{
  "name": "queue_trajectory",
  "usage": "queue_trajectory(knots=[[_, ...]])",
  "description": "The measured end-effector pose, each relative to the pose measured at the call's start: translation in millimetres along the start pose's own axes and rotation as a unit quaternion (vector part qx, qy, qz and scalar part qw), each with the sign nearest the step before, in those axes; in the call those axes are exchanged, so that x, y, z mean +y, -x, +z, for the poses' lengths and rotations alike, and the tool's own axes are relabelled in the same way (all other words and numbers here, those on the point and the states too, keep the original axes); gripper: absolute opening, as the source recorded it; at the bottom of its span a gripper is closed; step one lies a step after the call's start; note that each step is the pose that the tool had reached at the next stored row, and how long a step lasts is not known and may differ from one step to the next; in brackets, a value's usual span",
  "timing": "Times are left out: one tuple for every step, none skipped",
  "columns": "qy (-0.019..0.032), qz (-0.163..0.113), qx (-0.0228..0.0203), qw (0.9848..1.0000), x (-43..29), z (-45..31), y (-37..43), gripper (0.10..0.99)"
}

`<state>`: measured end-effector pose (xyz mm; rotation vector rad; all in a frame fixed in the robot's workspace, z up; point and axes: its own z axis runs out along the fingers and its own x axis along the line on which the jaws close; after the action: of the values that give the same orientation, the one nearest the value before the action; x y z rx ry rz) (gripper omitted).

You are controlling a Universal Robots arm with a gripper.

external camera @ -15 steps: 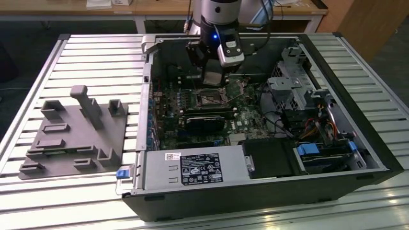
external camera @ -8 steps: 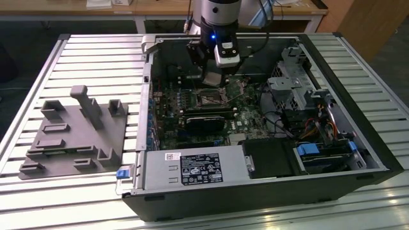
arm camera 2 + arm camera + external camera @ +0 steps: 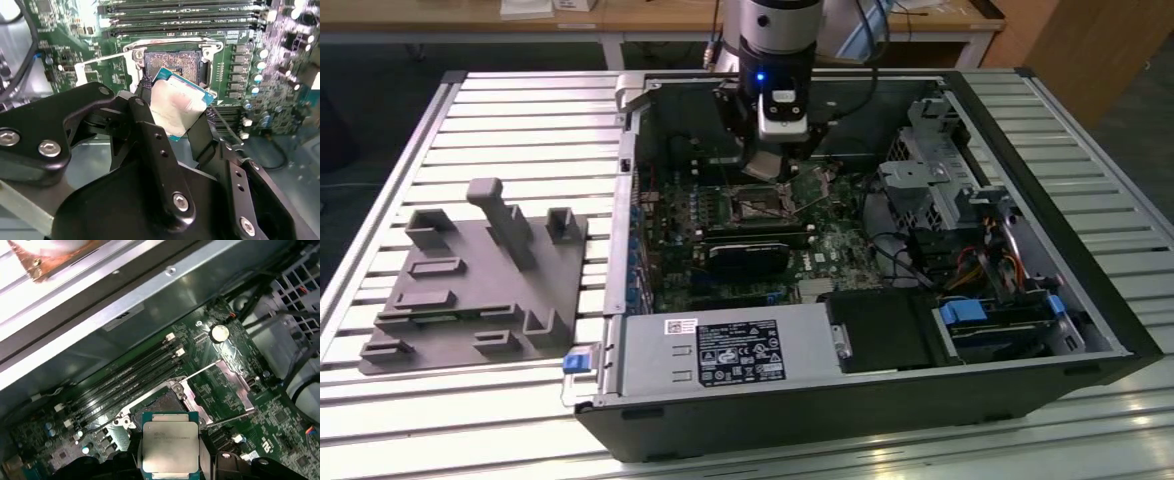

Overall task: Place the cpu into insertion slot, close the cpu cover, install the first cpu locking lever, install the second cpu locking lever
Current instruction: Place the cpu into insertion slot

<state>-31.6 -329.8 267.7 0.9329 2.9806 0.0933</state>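
Observation:
My gripper [image 3: 778, 180] hangs inside the open computer case, just above the motherboard. It is shut on the cpu [image 3: 176, 106], a small square chip with a pale metal top, held by two opposite edges between black fingers [image 3: 146, 107]. In the first wrist view the cpu [image 3: 170, 445] hovers close over the near edge of the insertion slot [image 3: 156, 404], a dark square socket with a metal rim. The insertion slot [image 3: 172, 62] lies uncovered and holds nothing. The cpu cover [image 3: 231, 386] is swung open to one side of the socket, with a thin wire lever [image 3: 200, 372] raised beside it.
Long memory slots [image 3: 125, 377] run beside the socket. A black graphics card [image 3: 747, 255] lies just in front of it in the exterior view, with a power supply [image 3: 720, 355] nearer still. A drive cage [image 3: 934, 190] and cables stand on the exterior view's right. A grey fixture [image 3: 467, 290] sits outside the case.

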Motion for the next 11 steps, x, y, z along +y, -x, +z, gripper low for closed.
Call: queue_trajectory(knots=[[0.0, 0.009, -0.0006, 1.0, 0.0, 0.2, 0.0, 0.537], [0.0, 0.018, -0.0012, 0.9998, 0.0, 0.3, 0.0, 0.537], [0.0, 0.027, -0.0017, 0.9996, 0.0, 0.5, 0.0, 0.537], [0.0, 0.036, -0.0023, 0.9994, 0.0, 0.6, 0.0, 0.537], [0.0, 0.045, -0.0029, 0.999, -0.1, 0.8, 0.0, 0.537], [0.0, 0.053, -0.0034, 0.9986, -0.1, 1.0, 0.0, 0.537], [0.0, 0.062, -0.004, 0.9981, -0.1, 1.1, 0.0, 0.537], [-0.0001, 0.071, -0.0046, 0.9975, -0.1, 1.3, 0.0, 0.537], [-0.0001, 0.08, -0.0051, 0.9967, -0.1, 1.5, 0.0, 0.537], [-0.0001, 0.09, -0.0057, 0.996, -0.1, 1.6, 0.0, 0.537], [-0.0001, 0.099, -0.0063, 0.9951, -0.1, 1.8, 0.0, 0.537]])
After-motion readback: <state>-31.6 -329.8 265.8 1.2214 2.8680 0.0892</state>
